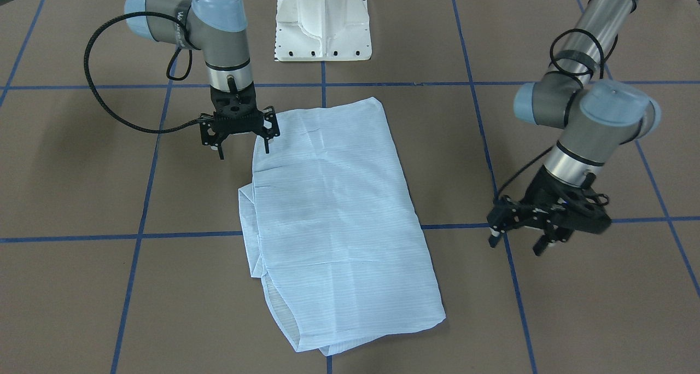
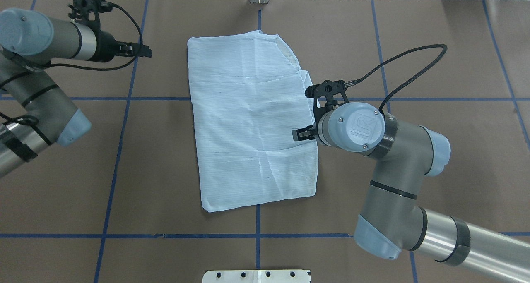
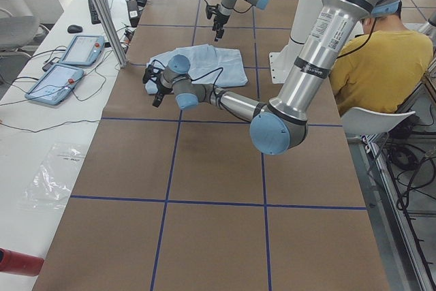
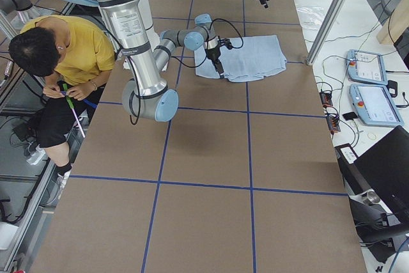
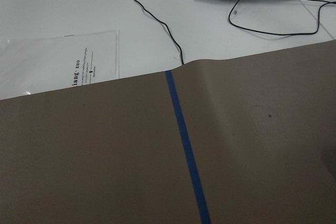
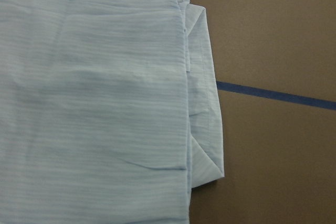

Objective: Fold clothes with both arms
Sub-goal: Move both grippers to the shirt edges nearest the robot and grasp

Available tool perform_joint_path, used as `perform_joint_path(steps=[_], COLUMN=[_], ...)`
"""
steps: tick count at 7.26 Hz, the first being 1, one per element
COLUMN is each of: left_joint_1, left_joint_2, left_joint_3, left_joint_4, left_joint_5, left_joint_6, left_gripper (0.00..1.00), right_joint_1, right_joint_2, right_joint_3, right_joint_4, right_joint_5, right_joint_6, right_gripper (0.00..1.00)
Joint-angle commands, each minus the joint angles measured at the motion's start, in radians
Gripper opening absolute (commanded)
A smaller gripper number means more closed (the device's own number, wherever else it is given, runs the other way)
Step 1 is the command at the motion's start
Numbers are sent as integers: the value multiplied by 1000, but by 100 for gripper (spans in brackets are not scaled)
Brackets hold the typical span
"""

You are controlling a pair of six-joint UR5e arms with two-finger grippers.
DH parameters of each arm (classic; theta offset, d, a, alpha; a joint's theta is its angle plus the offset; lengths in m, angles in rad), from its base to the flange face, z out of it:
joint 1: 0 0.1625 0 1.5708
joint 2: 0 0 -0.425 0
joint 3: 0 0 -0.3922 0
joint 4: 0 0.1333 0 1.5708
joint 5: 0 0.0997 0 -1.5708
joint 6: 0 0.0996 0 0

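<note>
- On the right arm (image 2: 397,183), nearest the robot, the joint cap (image 2: 359,128) carries a raised "UR" mark. It is one clear logo on the rig.
- The right gripper (image 1: 244,148) hangs at the shirt's right edge with its jaws wide apart and nothing in them (contact with the cloth cannot be judged).
- The shirt (image 2: 248,121) lies mid-table as a long flat rectangle with its sleeves already turned in. A tucked layer (image 6: 205,103) pokes out along the right side. By the look of it, the crosswise folds are yet to do.
- The left gripper (image 1: 517,245) is well clear to the far left, spread open and empty.
- Beyond the table (image 2: 414,47), a plastic bag (image 5: 58,59) shows print reading "iang · zuo"; the rest is too small to read.
</note>
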Motion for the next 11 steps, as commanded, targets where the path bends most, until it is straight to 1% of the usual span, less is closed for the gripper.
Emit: perform_joint_path(steps=[1,2,3,4,5,6,7,8,9,11], left_joint_1=[211,339,434,497,531,545,583,632,634,634], left_joint_2=[100,108,102,102,102,78,43,39,46,40], left_joint_3=[-232,-291,-355,-394,-394,-394,-389,-379,-379,-379], left_joint_4=[11,65,215,313,340,395,453,468,471,518], left_joint_5=[29,135,213,259,289,294,303,321,321,323], left_joint_6=[-260,-367,-437,-481,-499,-518,-539,-576,-576,-570], left_gripper=[100,100,100,100,100,99,90,73,53,52], right_joint_1=[7,7,7,7,4,4,4,4,4,2], right_joint_2=[-132,-213,-237,-240,-243,-243,-243,-245,-245,-245], right_joint_3=[23,42,56,45,47,47,45,45,45,45], right_joint_4=[330,397,393,392,392,392,392,392,392,392], right_joint_5=[22,20,14,8,8,7,2,-9,-10,-10], right_joint_6=[170,249,260,267,273,274,274,274,274,274], right_gripper=[100,100,100,100,100,100,100,100,100,100])
